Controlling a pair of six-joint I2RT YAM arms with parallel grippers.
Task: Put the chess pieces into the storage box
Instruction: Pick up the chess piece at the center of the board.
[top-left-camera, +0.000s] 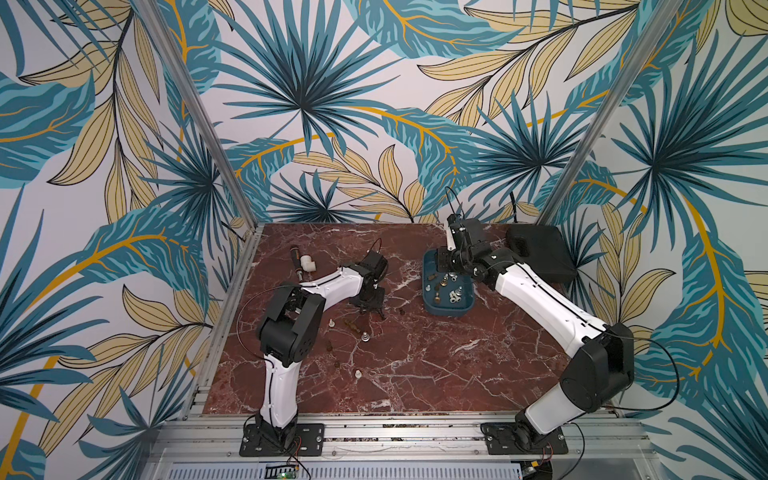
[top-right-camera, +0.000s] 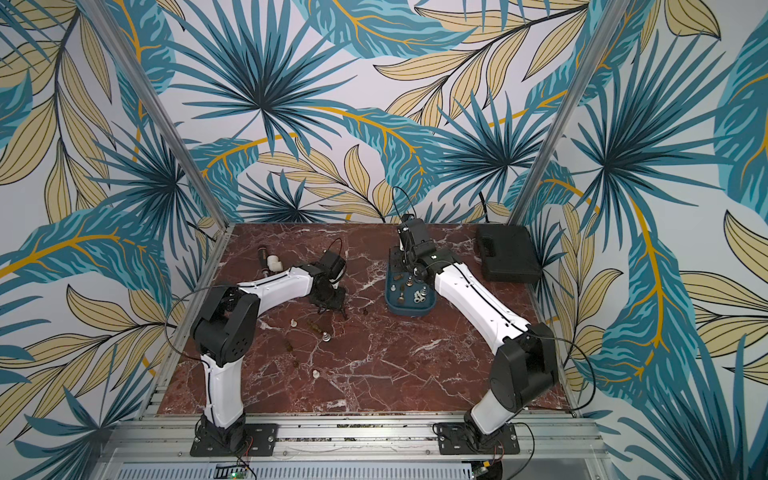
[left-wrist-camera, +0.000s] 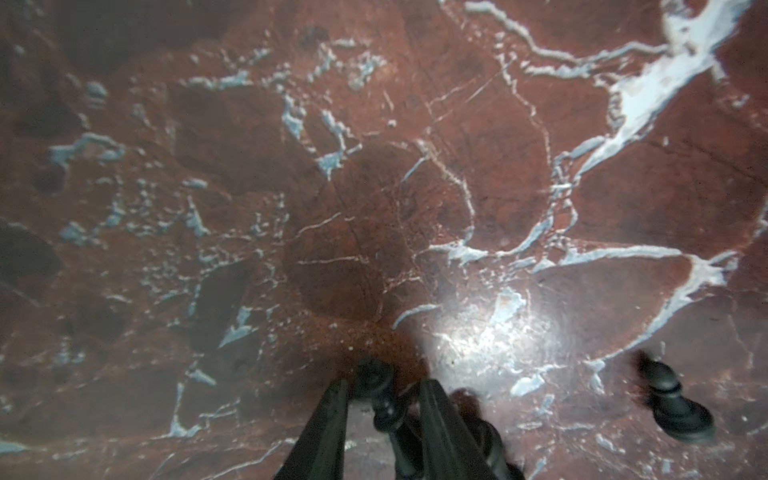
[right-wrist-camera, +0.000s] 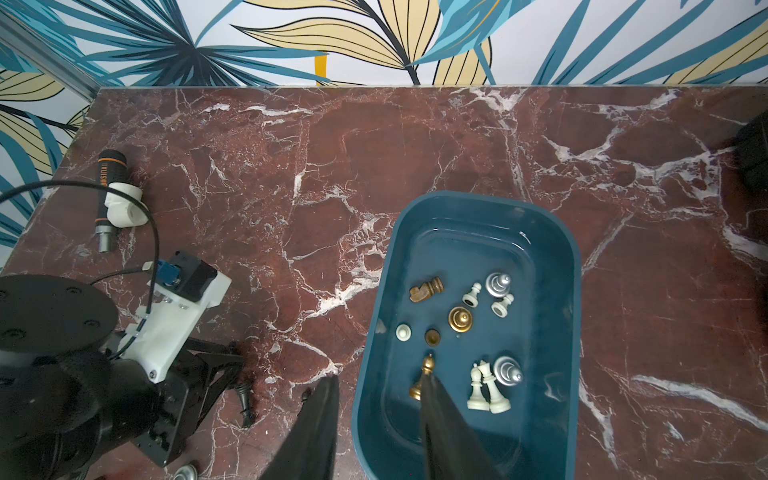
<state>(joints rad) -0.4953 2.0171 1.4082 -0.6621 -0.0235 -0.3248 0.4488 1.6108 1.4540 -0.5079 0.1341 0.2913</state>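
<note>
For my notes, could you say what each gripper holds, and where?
Right gripper: nothing. Left gripper brackets a black chess piece at its stem; grip cannot be told.

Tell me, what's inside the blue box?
Chess pieces in white, silver, gold and brown lie inside the blue box. The right pincer hides part of one gold piece.

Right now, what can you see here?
chess pieces: about eleven; white, silver, gold, brown; inside the storage box.
loose chess pieces: roughly nine; white, silver, brown, black; scattered left of centre.
storage box: one; teal; right of centre.
tool: one; black and orange; far left side.
pipe elbow: one; white; against the tool.
case: one; black; far right corner.
table: one; red-brown marble.
left gripper: black; open, around a black piece.
right gripper: black; open, over the box's rim.
</note>
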